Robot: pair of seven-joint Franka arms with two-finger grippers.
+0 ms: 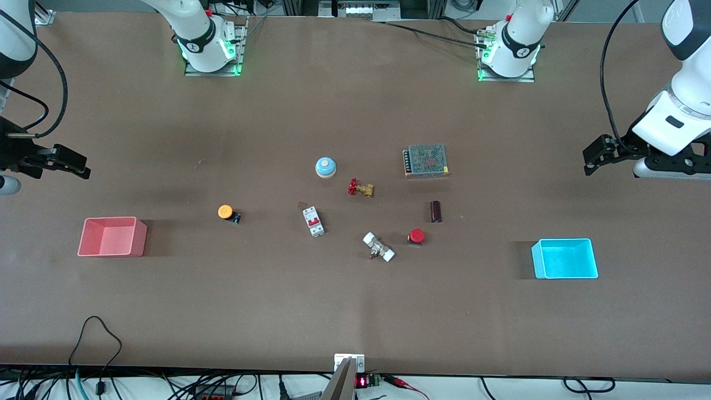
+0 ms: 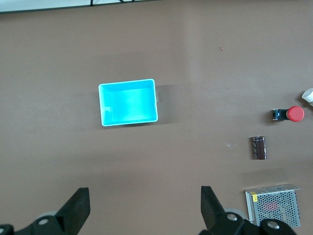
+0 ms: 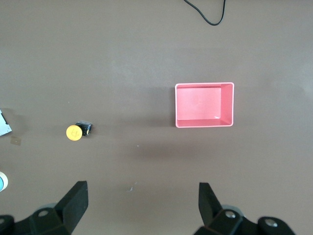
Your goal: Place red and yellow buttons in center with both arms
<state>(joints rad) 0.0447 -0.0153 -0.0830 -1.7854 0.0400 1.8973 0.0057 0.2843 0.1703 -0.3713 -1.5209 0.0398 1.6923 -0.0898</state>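
Note:
The yellow button (image 1: 225,211) stands upright on the brown table (image 1: 355,311), between the pink bin and the middle; it also shows in the right wrist view (image 3: 74,132). The red button (image 1: 416,236) lies toward the left arm's end of the middle cluster and shows in the left wrist view (image 2: 295,114). My left gripper (image 1: 589,161) hangs open and empty over the table at the left arm's end, its fingers (image 2: 78,208) wide apart. My right gripper (image 1: 83,168) hangs open and empty over the right arm's end, fingers (image 3: 76,198) wide apart.
A pink bin (image 1: 111,221) and a cyan bin (image 1: 564,241) stand empty at either end. In the middle are a light-blue dome (image 1: 326,166), a brass valve (image 1: 361,188), a breaker (image 1: 313,221), a white-capped fitting (image 1: 379,247), a dark block (image 1: 436,211) and a mesh box (image 1: 426,160).

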